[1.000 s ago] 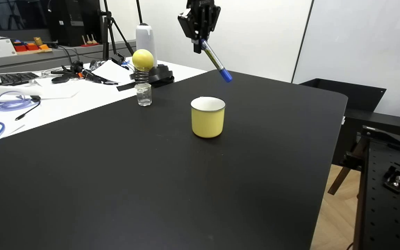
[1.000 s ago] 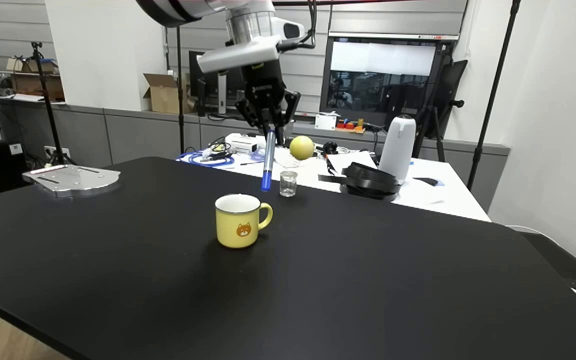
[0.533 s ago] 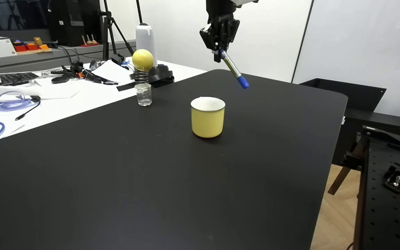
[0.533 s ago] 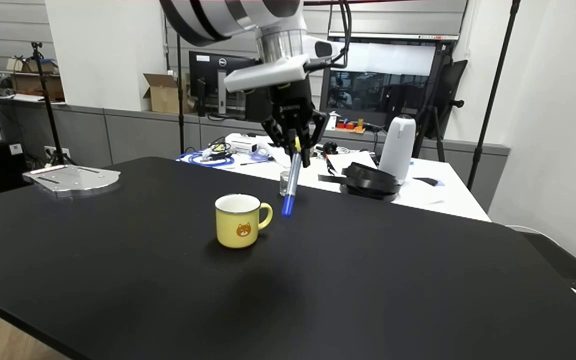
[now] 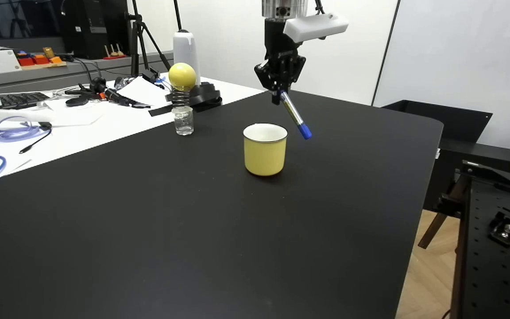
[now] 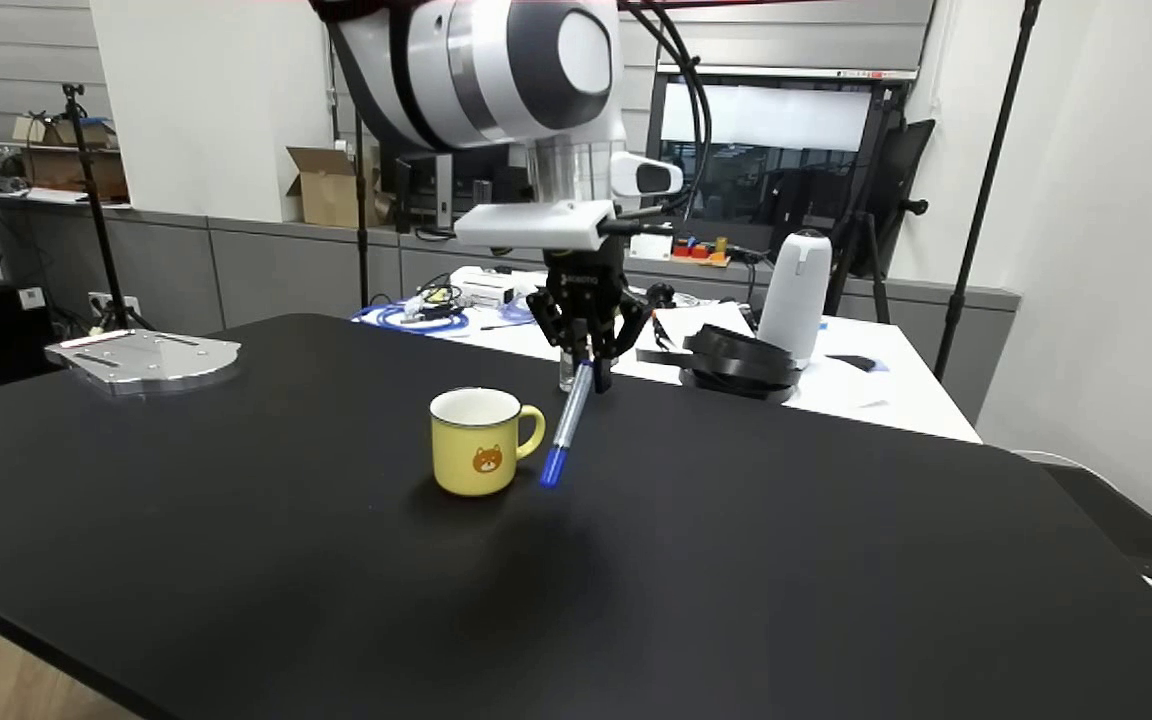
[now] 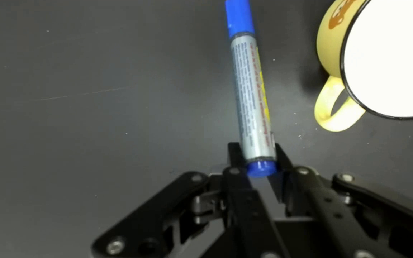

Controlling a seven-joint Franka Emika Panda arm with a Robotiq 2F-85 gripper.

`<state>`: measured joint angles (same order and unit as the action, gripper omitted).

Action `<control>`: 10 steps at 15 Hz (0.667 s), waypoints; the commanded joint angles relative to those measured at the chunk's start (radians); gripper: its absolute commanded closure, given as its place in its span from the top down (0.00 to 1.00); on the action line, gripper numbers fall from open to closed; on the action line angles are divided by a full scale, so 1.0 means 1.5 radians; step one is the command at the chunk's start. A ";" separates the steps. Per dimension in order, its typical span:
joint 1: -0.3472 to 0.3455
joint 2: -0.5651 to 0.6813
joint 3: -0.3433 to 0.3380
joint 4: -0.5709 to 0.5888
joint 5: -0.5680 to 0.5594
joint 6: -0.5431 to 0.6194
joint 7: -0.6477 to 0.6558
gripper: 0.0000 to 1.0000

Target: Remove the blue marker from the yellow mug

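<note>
The blue marker is a slim silver-grey stick with a blue cap and blue end; it shows in both exterior views (image 5: 295, 114) (image 6: 570, 420) and in the wrist view (image 7: 252, 96). My gripper (image 7: 258, 152) is shut on the marker's end opposite the cap. The marker tilts, cap end down, above the black table. The gripper also shows in both exterior views (image 5: 277, 96) (image 6: 591, 368). The yellow mug (image 5: 264, 156) stands upright on the table, also in an exterior view (image 6: 474, 460) and at the wrist view's right edge (image 7: 328, 50). The marker is outside it, beside its handle.
A clear jar (image 5: 183, 121) stands near the black table's edge, with a yellow ball (image 5: 182, 76) above it. A flat clear plate (image 6: 148, 358) lies on the table. Beyond it, a white table holds cables, black straps (image 6: 731, 365) and a white device (image 6: 796, 295).
My gripper has carried the marker down towards the table and, in both exterior views, to the right overall, from above the mug's far side to beside it. The mug has not moved.
</note>
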<state>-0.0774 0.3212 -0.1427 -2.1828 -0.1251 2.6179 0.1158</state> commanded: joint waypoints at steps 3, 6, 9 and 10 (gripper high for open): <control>-0.006 0.036 0.008 0.023 0.040 0.021 -0.006 0.06; -0.008 0.045 0.007 0.028 0.053 0.017 -0.005 0.54; -0.007 0.045 0.003 0.028 0.057 0.017 -0.001 0.74; -0.006 0.043 0.000 0.028 0.057 0.016 0.005 0.80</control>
<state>-0.0808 0.3804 -0.1386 -2.1650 -0.0548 2.6542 0.1149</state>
